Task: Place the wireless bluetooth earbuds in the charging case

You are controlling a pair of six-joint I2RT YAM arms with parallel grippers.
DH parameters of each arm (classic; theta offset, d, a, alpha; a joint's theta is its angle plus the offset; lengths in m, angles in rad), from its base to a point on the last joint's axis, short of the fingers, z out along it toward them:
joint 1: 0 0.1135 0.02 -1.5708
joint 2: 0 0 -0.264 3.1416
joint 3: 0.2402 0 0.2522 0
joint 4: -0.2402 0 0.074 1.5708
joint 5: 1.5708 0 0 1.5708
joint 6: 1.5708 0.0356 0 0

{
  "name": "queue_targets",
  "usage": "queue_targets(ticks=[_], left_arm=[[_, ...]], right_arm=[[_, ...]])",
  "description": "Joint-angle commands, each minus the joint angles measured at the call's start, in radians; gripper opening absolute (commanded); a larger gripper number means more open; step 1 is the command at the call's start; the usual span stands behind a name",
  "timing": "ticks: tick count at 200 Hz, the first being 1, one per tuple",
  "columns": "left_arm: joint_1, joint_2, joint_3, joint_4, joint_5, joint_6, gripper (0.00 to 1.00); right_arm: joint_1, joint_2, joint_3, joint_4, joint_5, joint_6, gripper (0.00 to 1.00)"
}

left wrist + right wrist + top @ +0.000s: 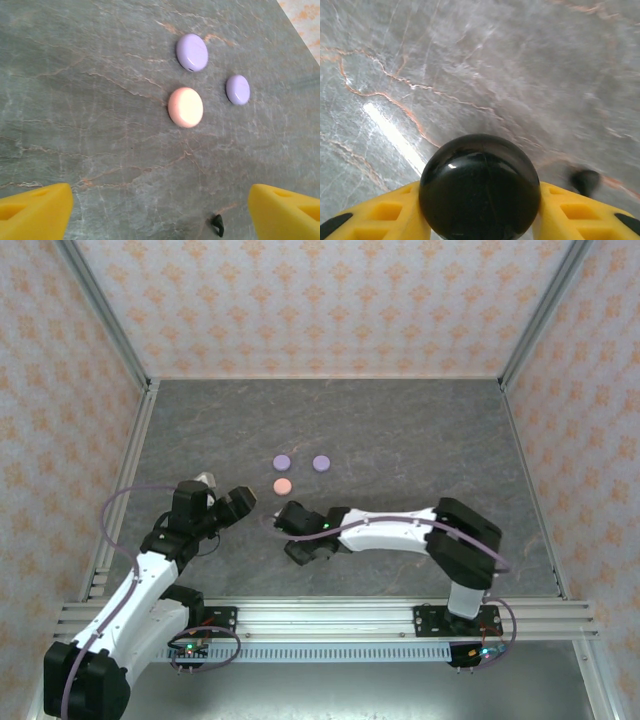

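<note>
Hovering above counter (400,420), left gripper (160,207) spread wide, empty. Ahead: pink case (185,107), two lilac cases (192,52), all closed. Right gripper (480,202) pinching black case (480,180), lid looks shut. Black earbud (585,181) loose on counter just beside. Judgement: early stage; no earbud inserted yet; opening case, earbud pickup, seating all remain.
</note>
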Motion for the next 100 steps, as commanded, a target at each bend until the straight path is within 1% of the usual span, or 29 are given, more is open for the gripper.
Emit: queue_targets(ticks=[1,26,48,71,85,100], left_arm=[[0.008,-0.004,0.061,-0.003,0.098,0.076,0.90],[0.007,0.024,0.087,0.051,0.216,0.085,0.89],[0.002,0.067,0.102,0.106,0.312,0.064,0.88],[-0.011,0.103,0.113,0.160,0.373,0.041,0.88],[-0.027,0.122,0.124,0.189,0.400,0.033,0.88],[-0.050,0.145,0.137,0.225,0.429,0.023,0.88]], right_arm=[[-0.030,-0.139,-0.095,0.136,0.062,-0.025,0.48],[-0.056,-0.284,-0.224,0.256,0.091,-0.066,0.47],[-0.093,-0.402,-0.319,0.343,0.105,-0.107,0.47],[-0.145,-0.507,-0.404,0.423,0.078,-0.149,0.47],[-0.170,-0.546,-0.447,0.465,0.055,-0.181,0.47],[-0.194,-0.621,-0.489,0.511,0.037,-0.219,0.47]])
